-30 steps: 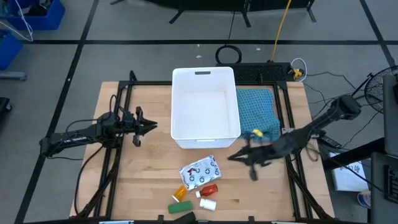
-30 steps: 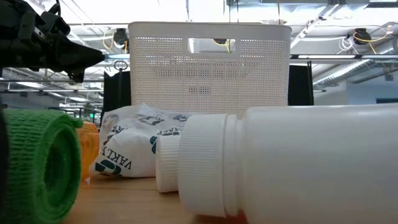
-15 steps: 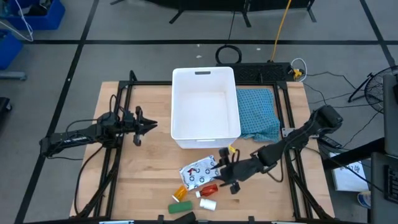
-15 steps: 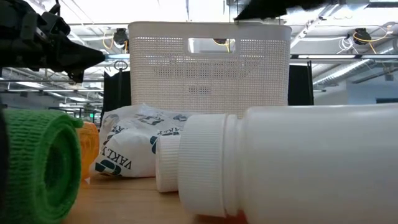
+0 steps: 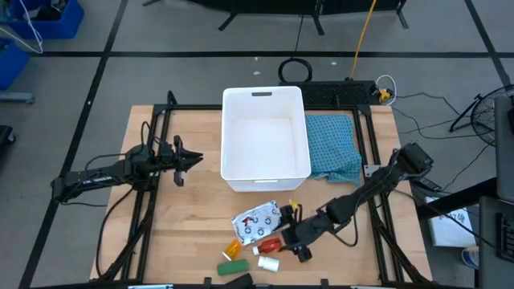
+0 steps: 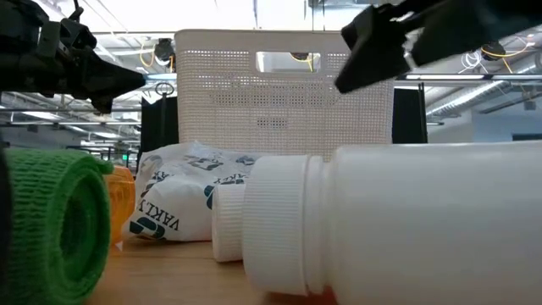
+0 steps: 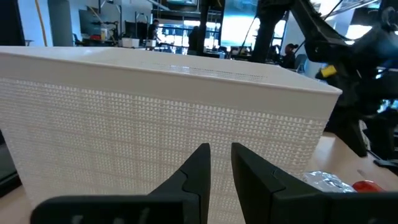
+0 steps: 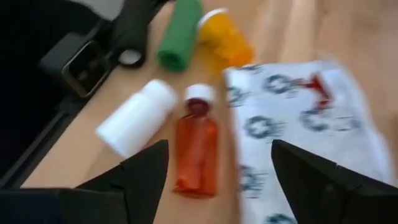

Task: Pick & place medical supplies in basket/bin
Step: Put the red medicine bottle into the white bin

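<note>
My right gripper (image 5: pixel 291 238) hangs low over the near edge of the tabletop (image 5: pixel 193 225) with its fingers spread wide and nothing between them; through my wrist camera the red bottle (image 8: pixel 196 148) lies on its side straight ahead in the gap between those fingers, the white bottle (image 8: pixel 137 117) just beside it, the white pouch (image 8: pixel 298 124) touching it on the other side, and the green roll (image 8: pixel 179 34) and orange bottle (image 8: pixel 225 38) a little beyond; I judge the task barely begun, since every one of these supplies lies outside the bin; farther back the white bin (image 5: pixel 266 104) stands in the middle with nothing visible inside; my left gripper (image 5: pixel 178 163) waits off to that bin's left, fingers nearly together and holding nothing.
</note>
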